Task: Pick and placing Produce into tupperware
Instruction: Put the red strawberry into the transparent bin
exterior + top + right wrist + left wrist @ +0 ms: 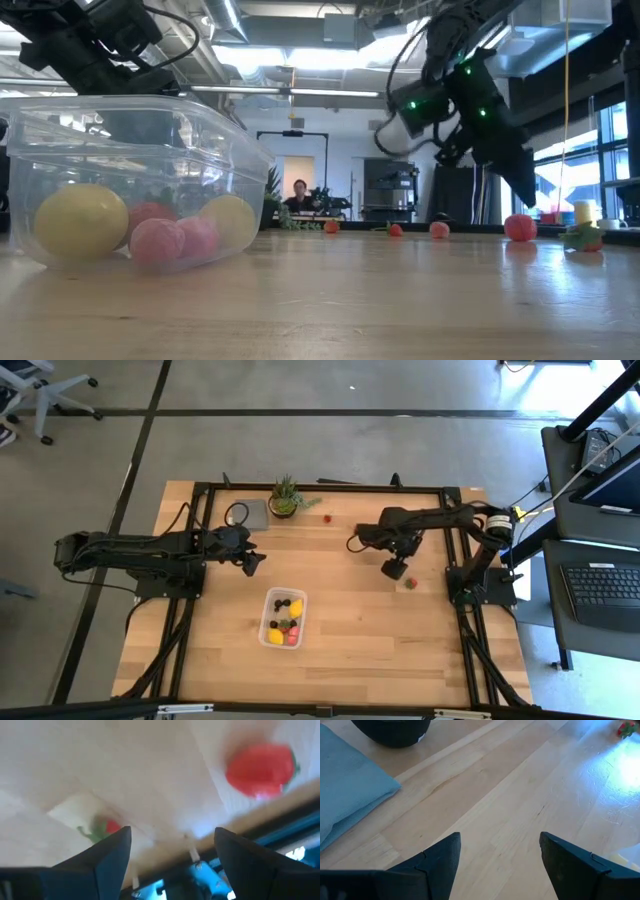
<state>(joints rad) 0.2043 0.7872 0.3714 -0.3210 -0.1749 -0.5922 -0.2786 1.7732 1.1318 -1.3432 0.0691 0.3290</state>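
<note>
The clear lidless tupperware stands on the table's near middle and holds yellow, red and dark produce pieces. A red strawberry piece lies on the wood just beside my right gripper, which hangs open above the table; in the right wrist view the piece sits off to one side of the open fingers. A second small red piece with green leaves lies farther off. My left gripper hovers open over bare wood, left of and beyond the tub.
A green spiky potted plant and a flat grey square piece sit at the far edge. A loose red piece lies right of the plant. Several more red pieces dot the far table. The black frame borders the right side.
</note>
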